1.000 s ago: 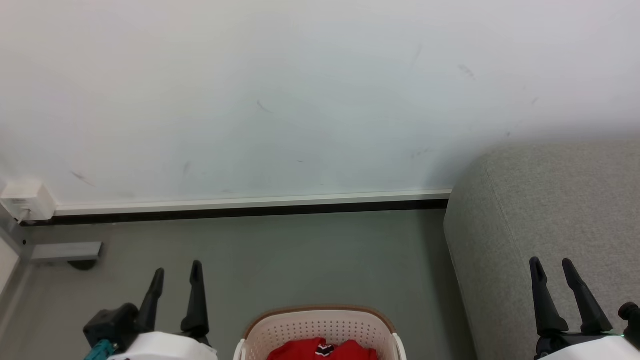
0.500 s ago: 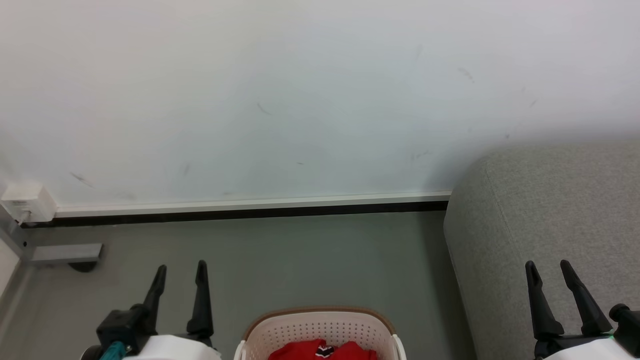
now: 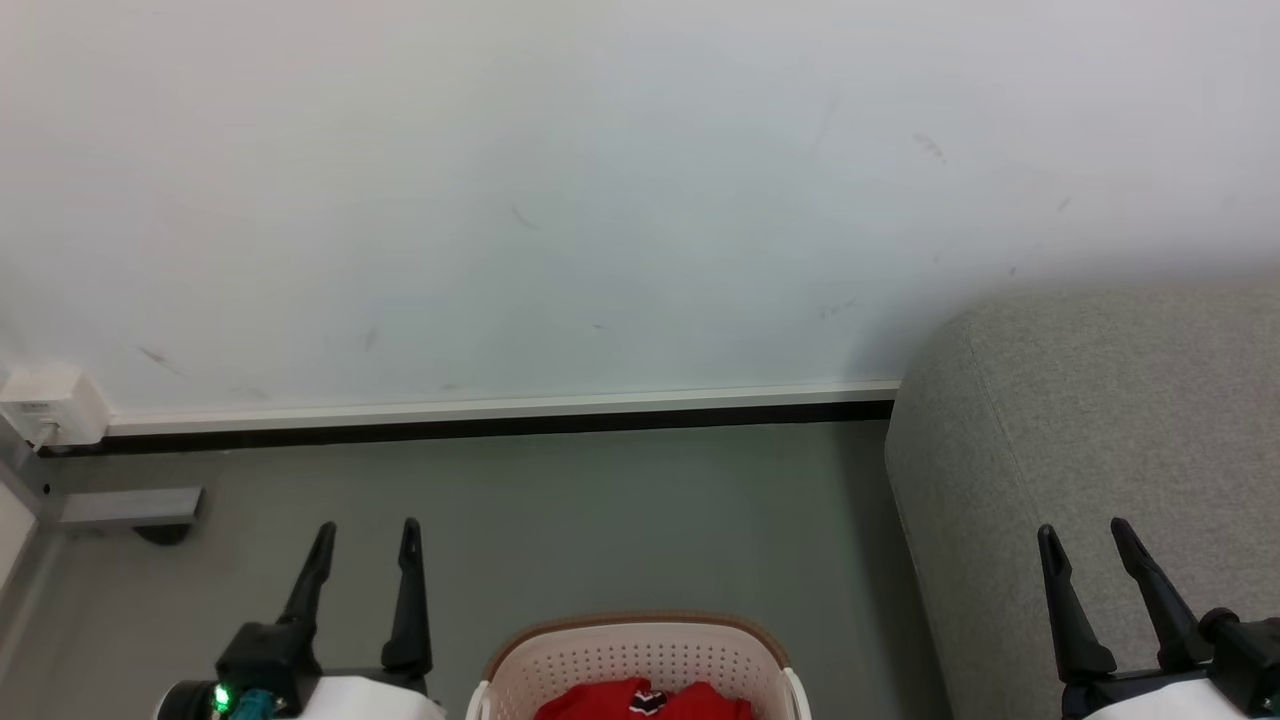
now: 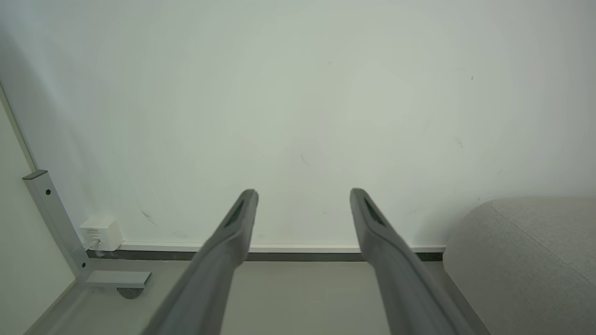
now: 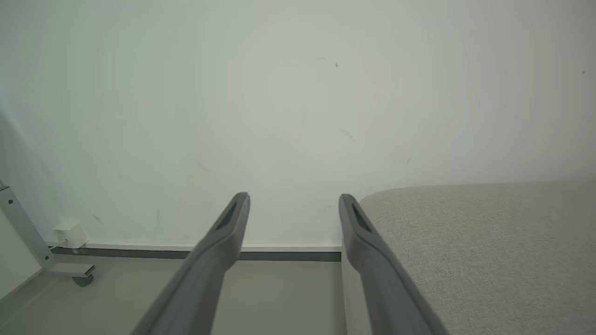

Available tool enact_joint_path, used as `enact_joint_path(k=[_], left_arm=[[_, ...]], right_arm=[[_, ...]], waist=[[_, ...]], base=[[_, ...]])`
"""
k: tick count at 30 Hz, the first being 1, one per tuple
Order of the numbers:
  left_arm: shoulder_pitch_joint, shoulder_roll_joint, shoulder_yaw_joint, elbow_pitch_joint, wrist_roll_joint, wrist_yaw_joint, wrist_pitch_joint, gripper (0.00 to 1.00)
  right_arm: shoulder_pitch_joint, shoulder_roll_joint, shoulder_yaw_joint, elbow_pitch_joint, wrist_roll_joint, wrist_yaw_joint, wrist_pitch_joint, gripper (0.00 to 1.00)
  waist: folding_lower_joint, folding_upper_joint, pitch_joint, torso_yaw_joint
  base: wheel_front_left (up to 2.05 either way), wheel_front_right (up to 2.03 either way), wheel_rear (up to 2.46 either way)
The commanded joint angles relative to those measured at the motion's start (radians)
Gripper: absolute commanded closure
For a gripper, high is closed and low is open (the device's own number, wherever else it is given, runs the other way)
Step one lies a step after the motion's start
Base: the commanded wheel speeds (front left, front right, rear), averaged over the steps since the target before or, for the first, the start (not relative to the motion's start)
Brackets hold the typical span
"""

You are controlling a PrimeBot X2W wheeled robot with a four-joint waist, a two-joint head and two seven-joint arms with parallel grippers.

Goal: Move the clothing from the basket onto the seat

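Note:
The cream basket (image 3: 640, 655) with a brown rim sits at the bottom centre of the head view, cut off by the frame edge. Red clothing (image 3: 642, 698) with a black-and-white neck detail lies inside it. The grey seat (image 3: 1090, 420) rises at the right, and also shows in the wrist views (image 4: 535, 260) (image 5: 484, 251). My left gripper (image 3: 366, 531) stands open to the left of the basket, above the floor, holding nothing (image 4: 302, 193). My right gripper (image 3: 1084, 532) stands open in front of the seat, also holding nothing (image 5: 293, 197).
A white wall (image 3: 600, 200) with a white and black skirting strip (image 3: 500, 415) runs behind the grey floor (image 3: 600, 520). A white wall box (image 3: 45, 400) and a grey metal foot with a castor (image 3: 135, 508) stand at the far left.
Both grippers have shifted slightly: the left one a little to the right, the right one a little to the left. Both stay open. Basket and clothing lie as before.

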Motion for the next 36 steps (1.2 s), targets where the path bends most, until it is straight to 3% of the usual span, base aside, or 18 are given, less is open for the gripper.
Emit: enact_joint_path(k=[1, 11, 36], left_arm=[[0.009, -0.001, 0.001, -0.004, 0.029, 0.004, -0.011, 0.00], [0.003, -0.003, 0.005, -0.006, 0.103, 0.004, -0.025, 0.00], [0.000, -0.014, 0.030, 0.009, 0.060, -0.021, -0.024, 0.00]], right_arm=[[-0.004, -0.003, -0.005, 0.002, -0.023, -0.002, -0.005, 0.00], [0.001, 0.010, -0.010, 0.000, -0.091, -0.002, -0.009, 0.00], [-0.010, -0.008, 0.005, -0.017, -0.058, -0.002, -0.008, 0.00]], waist=[[0.0000, -0.0001, 0.000, 0.000], [0.0000, -0.0001, 0.002, 0.004], [0.0000, -0.0001, 0.017, -0.005]], base=[[0.00, 0.00, 0.00], [0.00, 0.00, 0.00], [0.00, 0.00, 0.00]])
